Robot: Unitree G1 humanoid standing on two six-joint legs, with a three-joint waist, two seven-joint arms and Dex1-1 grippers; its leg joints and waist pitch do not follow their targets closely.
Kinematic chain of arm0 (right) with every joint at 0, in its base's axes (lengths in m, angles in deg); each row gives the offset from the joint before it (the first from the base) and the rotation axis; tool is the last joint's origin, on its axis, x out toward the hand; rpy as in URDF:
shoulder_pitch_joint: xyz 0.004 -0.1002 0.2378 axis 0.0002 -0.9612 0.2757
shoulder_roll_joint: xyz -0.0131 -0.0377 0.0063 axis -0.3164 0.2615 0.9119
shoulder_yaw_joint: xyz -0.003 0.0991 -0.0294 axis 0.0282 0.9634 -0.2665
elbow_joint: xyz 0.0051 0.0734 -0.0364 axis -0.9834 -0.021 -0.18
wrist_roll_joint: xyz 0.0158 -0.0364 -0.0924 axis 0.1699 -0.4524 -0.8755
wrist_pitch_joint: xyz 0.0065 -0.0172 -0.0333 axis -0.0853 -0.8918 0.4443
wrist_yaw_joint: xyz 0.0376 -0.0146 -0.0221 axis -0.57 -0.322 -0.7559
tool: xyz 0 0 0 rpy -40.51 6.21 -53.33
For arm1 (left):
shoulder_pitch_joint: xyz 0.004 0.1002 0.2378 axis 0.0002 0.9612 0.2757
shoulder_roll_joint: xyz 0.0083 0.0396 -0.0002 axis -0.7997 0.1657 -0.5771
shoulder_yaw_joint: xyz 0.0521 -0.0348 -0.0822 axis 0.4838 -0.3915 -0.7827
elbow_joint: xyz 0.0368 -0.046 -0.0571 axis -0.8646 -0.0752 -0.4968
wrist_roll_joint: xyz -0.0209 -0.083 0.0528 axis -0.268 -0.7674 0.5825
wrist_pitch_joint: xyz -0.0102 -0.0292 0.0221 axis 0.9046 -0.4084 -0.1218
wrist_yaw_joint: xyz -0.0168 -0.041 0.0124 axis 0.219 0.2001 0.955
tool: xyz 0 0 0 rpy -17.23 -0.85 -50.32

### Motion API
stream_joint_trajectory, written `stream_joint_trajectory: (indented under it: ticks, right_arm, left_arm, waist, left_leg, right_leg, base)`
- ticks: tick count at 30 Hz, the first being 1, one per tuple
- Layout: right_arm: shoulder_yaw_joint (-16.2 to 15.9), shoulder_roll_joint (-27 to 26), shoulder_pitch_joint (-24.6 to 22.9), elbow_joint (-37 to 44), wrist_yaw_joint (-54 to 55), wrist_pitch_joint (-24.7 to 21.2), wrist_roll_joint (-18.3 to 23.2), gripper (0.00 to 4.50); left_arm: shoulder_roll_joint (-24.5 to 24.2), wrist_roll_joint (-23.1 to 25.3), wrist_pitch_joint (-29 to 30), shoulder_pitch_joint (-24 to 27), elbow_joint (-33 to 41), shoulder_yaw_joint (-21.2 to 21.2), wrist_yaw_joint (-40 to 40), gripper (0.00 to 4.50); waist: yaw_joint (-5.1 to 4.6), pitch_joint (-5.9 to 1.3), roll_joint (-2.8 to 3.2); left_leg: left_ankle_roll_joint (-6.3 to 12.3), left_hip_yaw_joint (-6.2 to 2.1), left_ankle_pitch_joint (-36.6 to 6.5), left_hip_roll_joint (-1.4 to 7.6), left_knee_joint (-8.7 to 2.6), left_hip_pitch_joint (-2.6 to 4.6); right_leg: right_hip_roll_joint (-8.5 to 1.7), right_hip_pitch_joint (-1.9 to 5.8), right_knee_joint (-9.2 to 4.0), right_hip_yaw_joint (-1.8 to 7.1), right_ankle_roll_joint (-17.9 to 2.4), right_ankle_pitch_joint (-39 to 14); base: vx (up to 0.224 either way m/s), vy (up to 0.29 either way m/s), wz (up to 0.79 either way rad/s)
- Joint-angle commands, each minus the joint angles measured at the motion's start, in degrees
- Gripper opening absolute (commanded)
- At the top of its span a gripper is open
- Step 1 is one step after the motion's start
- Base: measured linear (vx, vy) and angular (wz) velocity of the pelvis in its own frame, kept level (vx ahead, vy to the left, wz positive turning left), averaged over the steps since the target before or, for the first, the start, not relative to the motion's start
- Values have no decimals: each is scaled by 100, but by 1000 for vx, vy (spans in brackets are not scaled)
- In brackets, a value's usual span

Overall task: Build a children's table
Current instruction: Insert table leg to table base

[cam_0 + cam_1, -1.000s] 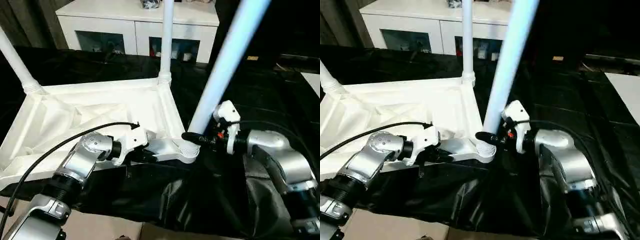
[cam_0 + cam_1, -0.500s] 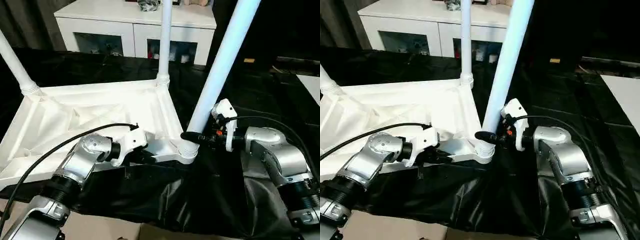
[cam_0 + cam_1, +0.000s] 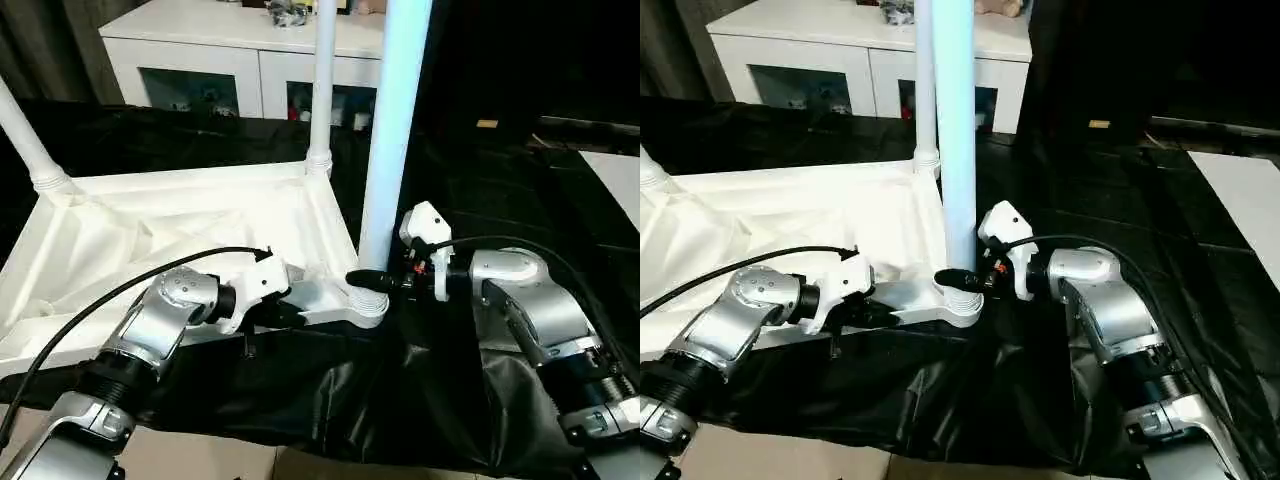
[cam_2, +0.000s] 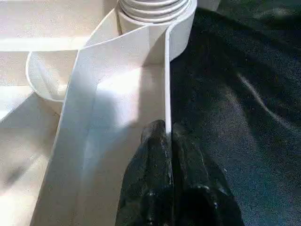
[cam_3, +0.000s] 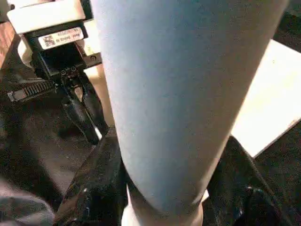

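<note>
Left hand (image 4: 168, 141) pinched shut on the thin near wall of the tabletop (image 3: 180, 225), just short of the near-right corner socket (image 3: 368, 300). Unmoved over the last second, pinning the top ribs-up on the black counter (image 3: 520, 180).

Right hand (image 3: 372, 279) clamped round the foot of the leg (image 3: 390, 130), one finger (image 5: 91, 181) on each side of the tube, right above that socket. Swung from a strong lean toward the right arm a second ago to near upright now, foot seated at the socket.

Beyond the hands, two more legs: far-right leg (image 3: 322, 80) and far-left leg (image 3: 25, 135), both standing in their sockets.

Probably third leg aligned, ready for pressing or twisting home; fourth still to come.
</note>
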Motion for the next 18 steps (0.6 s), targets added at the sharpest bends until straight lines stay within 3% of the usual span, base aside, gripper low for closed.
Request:
stream_joint_trajectory:
  ticks: [1, 4, 7, 15, 18]
  right_arm:
    - [-418, -124, -316, -674, -215, -566, -74, 184]
    - [-357, -168, -223, -1013, -62, -418, -229, 184]
    - [-250, -176, -159, -1359, 137, -272, -351, 184]
    - [-137, -38, -522, -1108, 244, -246, -321, 184]
    - [222, -170, -749, -1003, 579, -90, -177, 184]
  left_arm:
    - [83, -247, -103, -92, 220, -270, 53, 0]
    - [76, -238, -118, -99, 212, -267, 69, 0]
    - [66, -234, -132, -106, 209, -270, 98, 0]
    - [23, -231, -154, -79, 227, -306, 154, 0]
    - [7, -233, -159, -63, 241, -315, 174, 0]
  waist:
    - [25, -187, 25]
    - [27, -190, 23]
    - [-1, -165, 27]
    - [26, -166, 13]
    - [39, -157, 10]
  left_leg:
    - [30, -202, -1555, 443, -481, 90]
    - [41, -199, -1491, 443, -481, 86]
    - [-37, -208, -1737, 442, -496, 97]
    - [-21, -206, -1718, 454, -518, 99]
    - [-35, -211, -1791, 458, -529, 99]
  right_leg:
    - [-545, 113, -467, 300, -1336, -863]
    - [-541, 115, -460, 296, -1359, -768]
    - [-546, 87, -499, 297, -1319, -1221]
    - [-549, 86, -500, 305, -1246, -1090]
    - [-569, 75, -532, 318, -1172, -1319]
  base:
    - [0, 0, 0]
    - [0, 0, 0]
    - [0, 0, 0]
    - [0, 0, 0]
    - [0, 0, 0]
